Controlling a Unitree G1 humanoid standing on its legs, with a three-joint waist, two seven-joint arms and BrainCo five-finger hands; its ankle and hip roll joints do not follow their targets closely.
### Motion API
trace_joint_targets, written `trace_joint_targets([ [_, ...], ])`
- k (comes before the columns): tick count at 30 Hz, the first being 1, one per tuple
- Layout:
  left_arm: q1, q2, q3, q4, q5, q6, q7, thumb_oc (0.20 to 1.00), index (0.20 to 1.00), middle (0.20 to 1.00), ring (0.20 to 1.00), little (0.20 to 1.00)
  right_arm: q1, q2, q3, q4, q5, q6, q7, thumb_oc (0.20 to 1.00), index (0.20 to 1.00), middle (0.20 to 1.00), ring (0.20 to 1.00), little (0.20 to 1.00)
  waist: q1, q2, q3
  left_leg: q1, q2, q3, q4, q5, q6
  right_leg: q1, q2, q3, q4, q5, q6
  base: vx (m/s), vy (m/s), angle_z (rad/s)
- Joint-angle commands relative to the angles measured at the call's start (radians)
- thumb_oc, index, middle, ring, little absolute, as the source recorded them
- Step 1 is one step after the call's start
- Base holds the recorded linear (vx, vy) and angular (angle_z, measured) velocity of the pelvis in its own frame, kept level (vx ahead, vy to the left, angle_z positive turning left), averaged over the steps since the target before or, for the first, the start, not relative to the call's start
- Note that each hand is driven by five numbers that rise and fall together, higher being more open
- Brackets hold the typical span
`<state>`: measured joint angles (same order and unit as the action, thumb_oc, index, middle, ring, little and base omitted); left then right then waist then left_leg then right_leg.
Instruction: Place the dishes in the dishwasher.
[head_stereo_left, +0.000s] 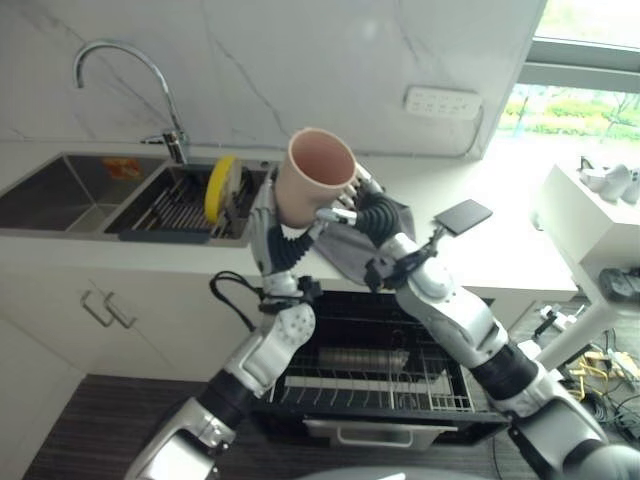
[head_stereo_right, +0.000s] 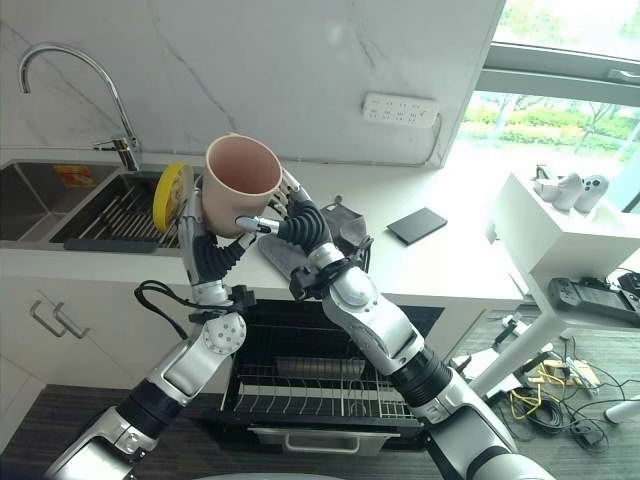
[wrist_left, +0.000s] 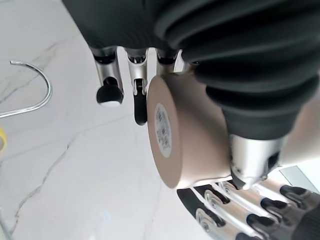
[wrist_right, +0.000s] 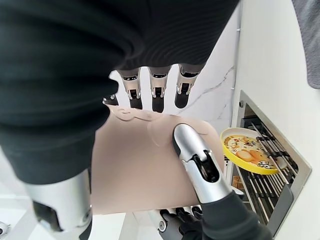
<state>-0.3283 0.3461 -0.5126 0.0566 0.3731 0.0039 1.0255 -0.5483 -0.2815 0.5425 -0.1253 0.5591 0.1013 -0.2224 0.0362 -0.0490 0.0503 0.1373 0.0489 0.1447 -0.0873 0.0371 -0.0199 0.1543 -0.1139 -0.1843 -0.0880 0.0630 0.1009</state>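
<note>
The left hand (head_stereo_right: 200, 232) holds the pink cup (head_stereo_right: 238, 183), right hand open around it, frame centre above the counter; yellow plate (head_stereo_right: 172, 197) still in sink rack, nothing loaded.

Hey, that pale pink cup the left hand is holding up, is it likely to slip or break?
The pale pink cup looks rigid and smooth, so probably slippery. It seems ceramic, likely fragile if dropped above the counter. The left hand grips it, which should steady it.
</note>
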Motion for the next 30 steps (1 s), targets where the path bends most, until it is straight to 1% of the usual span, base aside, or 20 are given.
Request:
trace_joint_targets([
  [1, -0.153, -0.011, -0.048, 0.052, 0.018, -0.019, -0.002, 0.2, 0.2, 0.2, 0.2, 0.2, -0.142, 0.026, -0.027, 0.017, -0.051, -0.024, -0.019, 1.0, 1.0, 1.0, 1.0, 1.0, 0.035, -0.012, 0.013, 0.04, 0.006, -0.011, 0.002, -0.065, -0.007, 0.022, -0.033, -0.051, 0.001, -0.009, 0.017, 0.0, 0.0, 0.0],
  [5, -0.143, -0.007, -0.059, 0.063, 0.018, -0.031, 0.003, 0.2, 0.2, 0.2, 0.2, 0.2, -0.147, 0.02, -0.024, 0.01, -0.047, -0.02, -0.008, 1.0, 1.0, 1.0, 1.0, 1.0, 0.037, -0.013, 0.017, 0.04, 0.004, -0.012, 0.003, -0.066, -0.007, 0.023, -0.034, -0.051, 0.001, -0.008, 0.017, 0.01, 0.001, 0.02],
  [10, -0.146, -0.012, -0.071, 0.073, 0.025, -0.04, 0.001, 0.2, 0.2, 0.2, 0.2, 0.2, -0.158, 0.029, -0.015, 0.013, -0.05, -0.019, -0.024, 1.0, 1.0, 1.0, 1.0, 1.0, 0.039, -0.013, 0.019, 0.042, 0.003, -0.013, 0.005, -0.066, -0.005, 0.024, -0.034, -0.052, 0.002, -0.007, 0.016, 0.01, 0.0, 0.03],
  [11, -0.147, -0.014, -0.074, 0.074, 0.024, -0.037, -0.002, 0.2, 0.2, 0.2, 0.2, 0.2, -0.161, 0.031, -0.015, 0.017, -0.053, -0.018, -0.028, 1.0, 1.0, 1.0, 1.0, 1.0, 0.04, -0.013, 0.02, 0.042, 0.002, -0.015, 0.005, -0.067, -0.004, 0.025, -0.034, -0.052, 0.002, -0.007, 0.016, 0.05, 0.002, 0.03],
  [13, -0.144, -0.019, -0.09, 0.081, 0.038, -0.039, -0.003, 0.2, 0.2, 0.2, 0.2, 0.2, -0.178, 0.037, -0.014, 0.025, -0.068, 0.01, -0.04, 1.0, 1.0, 1.0, 1.0, 1.0, 0.043, -0.013, 0.022, 0.042, 0.0, -0.017, 0.008, -0.069, -0.003, 0.025, -0.035, -0.05, 0.003, -0.008, 0.015, 0.05, 0.001, 0.06],
  [17, -0.144, -0.019, -0.103, 0.077, 0.044, -0.03, -0.007, 0.2, 0.2, 0.2, 0.2, 0.2, -0.193, 0.04, -0.012, 0.027, -0.053, 0.026, -0.043, 1.0, 1.0, 1.0, 1.0, 1.0, 0.046, -0.015, 0.026, 0.042, -0.002, -0.019, 0.011, -0.071, -0.002, 0.025, -0.036, -0.049, 0.004, -0.008, 0.015, 0.01, -0.001, 0.01],
  [22, -0.15, -0.023, -0.12, 0.077, 0.049, -0.034, -0.011, 0.2, 0.2, 0.2, 0.2, 0.2, -0.209, 0.062, 0.0, 0.048, -0.054, 0.032, -0.051, 1.0, 1.0, 1.0, 1.0, 1.0, 0.051, -0.013, 0.029, 0.042, -0.005, -0.023, 0.013, -0.072, 0.0, 0.026, -0.037, -0.05, 0.006, -0.009, 0.013, 0.01, 0.005, 0.01],
  [30, -0.154, -0.03, -0.152, 0.074, 0.055, -0.019, -0.016, 0.2, 0.2, 0.2, 0.2, 0.2, -0.221, 0.086, 0.012, 0.07, -0.061, 0.029, -0.071, 1.0, 1.0, 1.0, 1.0, 1.0, 0.058, -0.013, 0.033, 0.038, -0.01, -0.031, 0.02, -0.076, 0.002, 0.028, -0.04, -0.054, 0.007, -0.01, 0.014, 0.02, 0.003, 0.01],
])
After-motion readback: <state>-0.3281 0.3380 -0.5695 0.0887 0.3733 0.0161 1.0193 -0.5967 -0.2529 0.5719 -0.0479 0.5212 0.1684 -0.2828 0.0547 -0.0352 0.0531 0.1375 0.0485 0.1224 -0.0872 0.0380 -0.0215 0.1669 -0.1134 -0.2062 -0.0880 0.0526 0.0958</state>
